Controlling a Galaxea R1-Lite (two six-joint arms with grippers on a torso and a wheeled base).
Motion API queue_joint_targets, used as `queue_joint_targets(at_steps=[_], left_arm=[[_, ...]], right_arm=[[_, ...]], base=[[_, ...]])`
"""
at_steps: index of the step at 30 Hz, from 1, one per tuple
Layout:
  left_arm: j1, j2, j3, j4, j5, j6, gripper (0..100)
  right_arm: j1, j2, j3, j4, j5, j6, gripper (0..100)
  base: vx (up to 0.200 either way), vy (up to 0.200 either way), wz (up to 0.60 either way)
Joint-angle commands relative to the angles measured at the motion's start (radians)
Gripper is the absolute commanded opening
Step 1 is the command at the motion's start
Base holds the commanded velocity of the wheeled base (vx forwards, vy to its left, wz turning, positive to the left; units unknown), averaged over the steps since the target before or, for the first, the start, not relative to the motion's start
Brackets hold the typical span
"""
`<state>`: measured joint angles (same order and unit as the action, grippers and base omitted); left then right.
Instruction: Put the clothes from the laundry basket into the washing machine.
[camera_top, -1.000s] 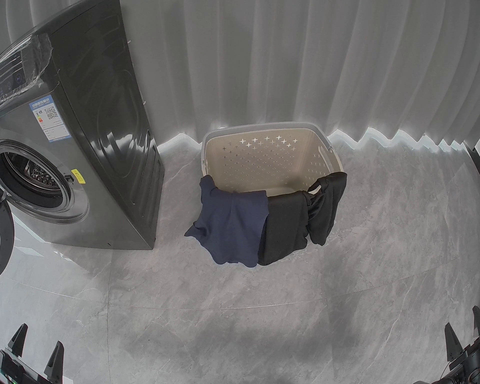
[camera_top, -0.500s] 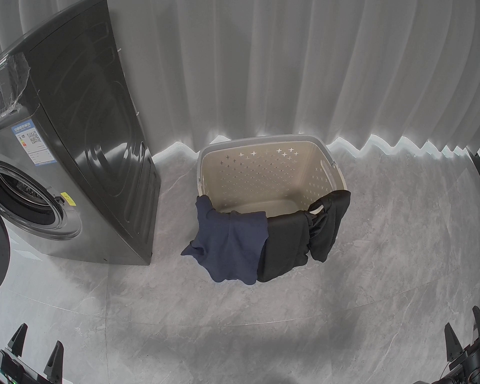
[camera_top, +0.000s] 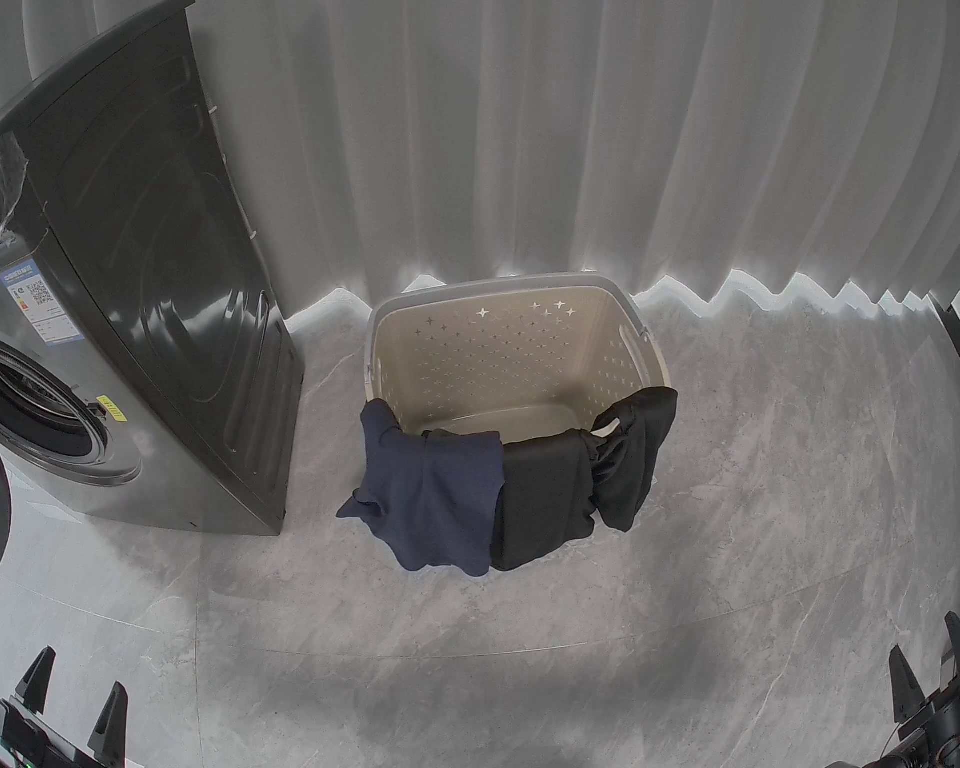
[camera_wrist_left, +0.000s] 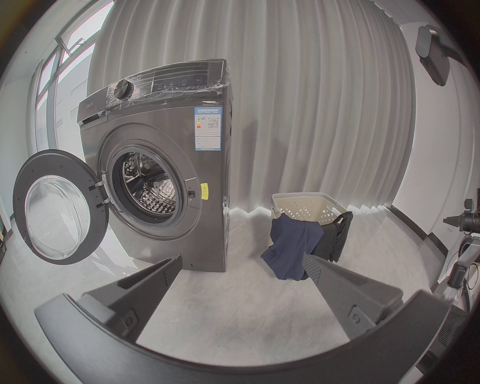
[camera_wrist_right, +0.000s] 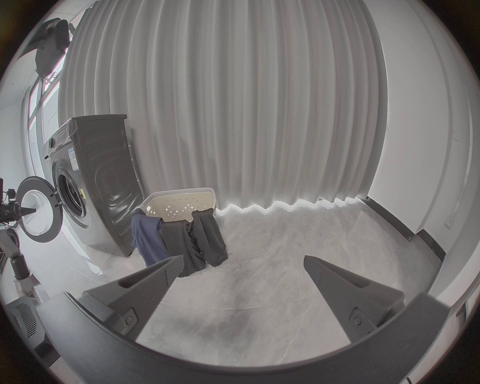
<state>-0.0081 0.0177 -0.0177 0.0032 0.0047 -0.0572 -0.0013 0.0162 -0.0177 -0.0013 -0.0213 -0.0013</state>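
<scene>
Overhead, the laundry basket (camera_top: 505, 340) sits on the floor (camera_top: 600, 650) by the curtain (camera_top: 560, 130), with a navy garment (camera_top: 430, 495) and a black garment (camera_top: 545, 490) draped over its near rim. The washing machine (camera_top: 150, 300) stands to its left. The left wrist view shows the left gripper (camera_wrist_left: 240, 262) with its fingers apart and the machine door (camera_wrist_left: 55, 207) open. The right wrist view shows the right gripper (camera_wrist_right: 242, 262) likewise spread.

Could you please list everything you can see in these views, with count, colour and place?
washing machine: one, dark grey, on the floor to the left of the basket, its round door open.
laundry basket: one, beige, on the floor before the curtain.
navy garment: one, dark blue, draped over the basket's near rim.
black clothing: one or two pieces, cannot tell; black, over the near rim beside the navy garment.
curtain: one, grey, behind.
floor: grey, marbled.
left gripper: one, black, open, low left.
right gripper: one, black, open, low right.
</scene>
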Motion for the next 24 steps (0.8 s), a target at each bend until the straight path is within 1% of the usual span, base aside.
queue_joint_targets(at_steps=[1,8,17,24], left_arm=[[0.0,-0.015,0.018,0.0,0.0,-0.001,100],[0.0,-0.015,0.018,0.0,0.0,-0.001,100],[0.0,-0.015,0.018,0.0,0.0,-0.001,100],[0.0,-0.015,0.018,0.0,0.001,-0.001,100]], right_arm=[[0.0,-0.007,0.018,0.0,0.0,0.0,100],[0.0,-0.007,0.018,0.0,0.0,0.0,100],[0.0,-0.007,0.018,0.0,0.0,0.0,100],[0.001,-0.007,0.018,0.0,0.001,-0.002,100]], base=[[0.0,0.0,0.0],[0.0,0.0,0.0],[0.2,0.0,0.0],[0.0,0.0,0.0]])
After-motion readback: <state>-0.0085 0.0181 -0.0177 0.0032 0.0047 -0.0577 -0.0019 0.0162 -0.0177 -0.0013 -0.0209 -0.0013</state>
